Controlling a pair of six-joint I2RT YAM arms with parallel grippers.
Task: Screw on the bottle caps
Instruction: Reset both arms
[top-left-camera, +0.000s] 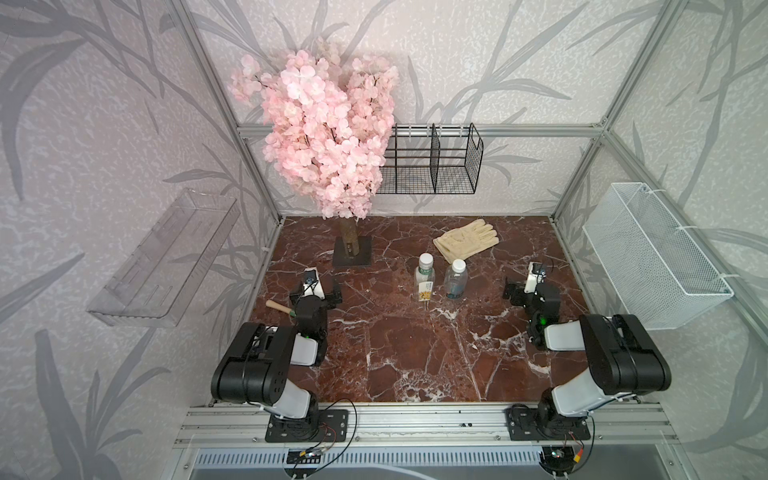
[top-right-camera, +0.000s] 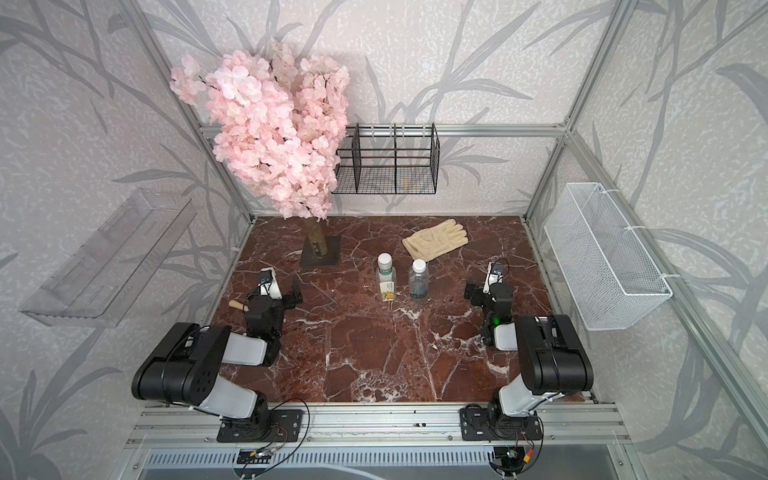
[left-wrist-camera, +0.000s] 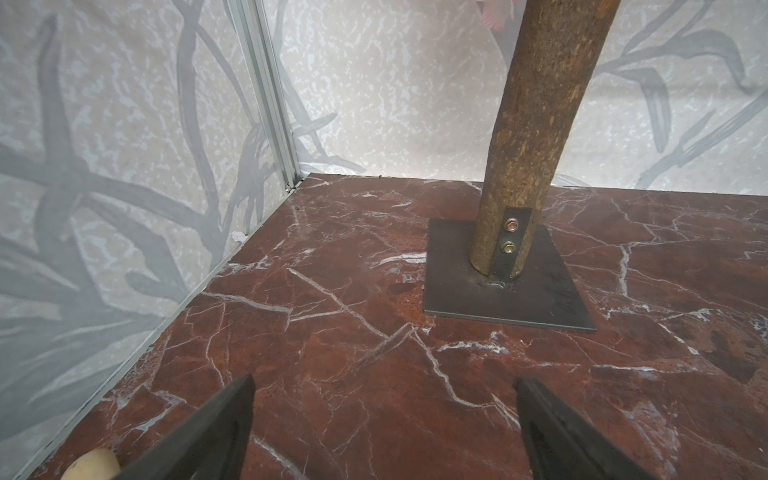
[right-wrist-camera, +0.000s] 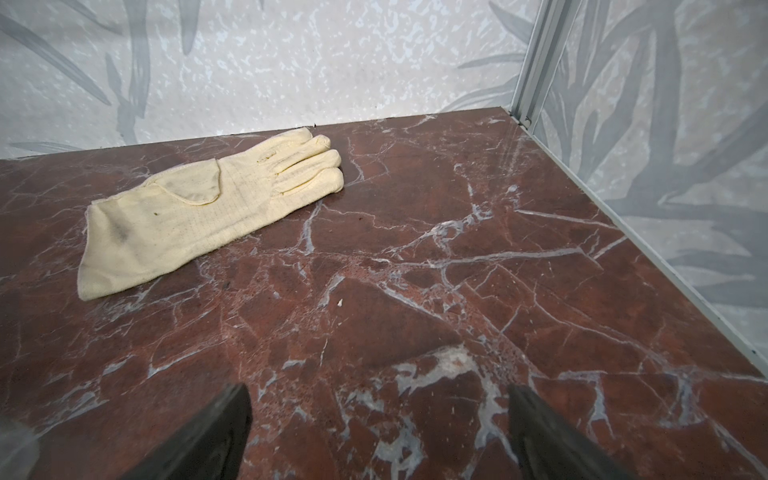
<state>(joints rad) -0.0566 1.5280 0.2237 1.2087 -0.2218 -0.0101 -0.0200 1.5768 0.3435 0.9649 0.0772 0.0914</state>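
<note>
Two clear bottles stand side by side mid-table in both top views. One has a green neck band (top-left-camera: 424, 277) (top-right-camera: 386, 279); the rounder one has a blue label (top-left-camera: 455, 283) (top-right-camera: 418, 283). A white cap (top-left-camera: 425, 259) (top-right-camera: 385, 259) sits on the first and another white cap (top-left-camera: 458, 264) (top-right-camera: 419, 264) on the second; how tightly cannot be told. My left gripper (top-left-camera: 316, 294) (top-right-camera: 274, 293) (left-wrist-camera: 384, 382) stands open and empty, left of the bottles. My right gripper (top-left-camera: 528, 286) (top-right-camera: 490, 286) (right-wrist-camera: 378, 390) is open and empty to their right.
A cream glove (top-left-camera: 465, 239) (right-wrist-camera: 208, 208) lies behind the bottles. The pink tree's trunk stands on a metal base plate (top-left-camera: 352, 253) (left-wrist-camera: 540, 299) at back left. A wooden tool handle (top-left-camera: 277, 306) (left-wrist-camera: 93, 463) lies by my left gripper. Baskets and a clear tray hang on the walls.
</note>
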